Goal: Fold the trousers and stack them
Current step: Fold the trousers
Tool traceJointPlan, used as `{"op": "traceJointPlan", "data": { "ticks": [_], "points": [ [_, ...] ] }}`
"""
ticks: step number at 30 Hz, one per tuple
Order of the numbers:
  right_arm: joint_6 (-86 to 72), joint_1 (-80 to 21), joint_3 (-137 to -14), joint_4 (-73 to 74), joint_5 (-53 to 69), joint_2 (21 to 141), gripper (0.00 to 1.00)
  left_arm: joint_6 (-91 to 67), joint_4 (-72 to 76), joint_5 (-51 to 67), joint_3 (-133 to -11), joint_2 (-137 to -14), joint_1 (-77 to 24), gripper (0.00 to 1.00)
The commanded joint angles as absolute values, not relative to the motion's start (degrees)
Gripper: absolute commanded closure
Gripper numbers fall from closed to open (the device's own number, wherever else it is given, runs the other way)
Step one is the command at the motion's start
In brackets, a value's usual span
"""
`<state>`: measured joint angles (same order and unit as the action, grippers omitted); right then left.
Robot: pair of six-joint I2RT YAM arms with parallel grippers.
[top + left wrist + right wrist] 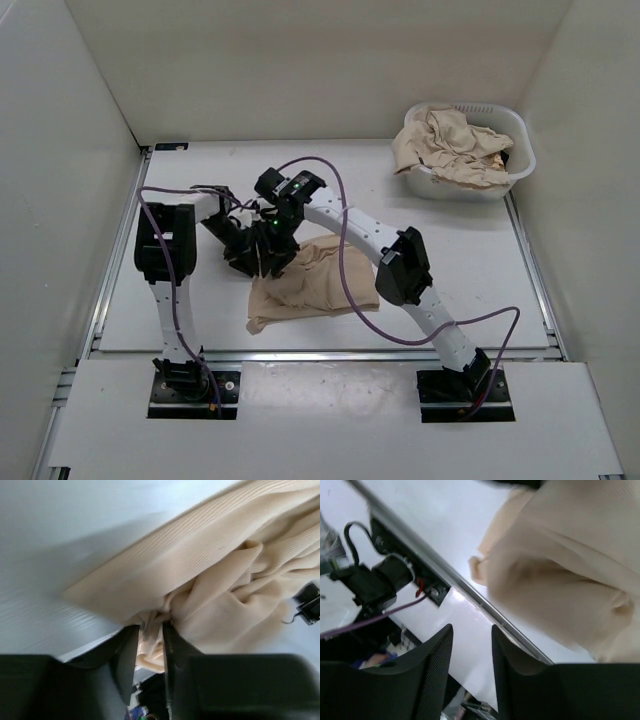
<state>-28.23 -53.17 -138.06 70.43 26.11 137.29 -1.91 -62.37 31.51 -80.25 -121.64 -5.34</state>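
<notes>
**Worktop (460,270), top external view.** One pair of trousers (318,285) lies crumpled at the centre of the frame. It sits between the two arm bases and slightly above them. Its upper left edge is raised into the dark cluster where both wrists meet.

**Left gripper (150,629).** The jaws are nearly pressed together and pinch a bunched fold of the tan fabric between them. In the left wrist view, the rest of the cloth fans out from the pinch toward the upper right of the frame, ribbed and creased.

**Right gripper (472,637).** The jaws are slightly spread, and nothing is between them. The tan fabric fills the upper right of the right wrist view, apart from the fingertips. The near edge of the worktop runs diagonally below the fabric.

**Laundry basket (472,190).** The white basket stands at the upper right of the top external view, well apart from both arms. More tan garments (450,145) are heaped in it and drape over its rim.
</notes>
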Motion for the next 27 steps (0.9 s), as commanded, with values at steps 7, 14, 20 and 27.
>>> {"op": "traceJointPlan", "data": {
  "ticks": [7,14,20,27],
  "points": [
    [-18.81,-55.37,-133.61,61.44,33.25,124.67,0.1,0.0,-60.46,16.62,-86.22,-115.24,3.43,0.43],
    [-33.3,-37.32,-86.52,44.56,15.57,98.72,0.11,0.0,-62.04,5.27,-90.09,-98.45,-3.15,0.37],
    [-30.07,-25.77,-80.77,45.7,12.12,99.13,0.08,0.0,-65.58,8.09,-78.42,-88.78,-24.66,0.3],
    [-32.6,-18.99,-70.86,36.95,17.9,102.04,0.07,0.0,-54.34,-6.58,-68.99,-90.69,-44.73,0.22]
  ]
}}
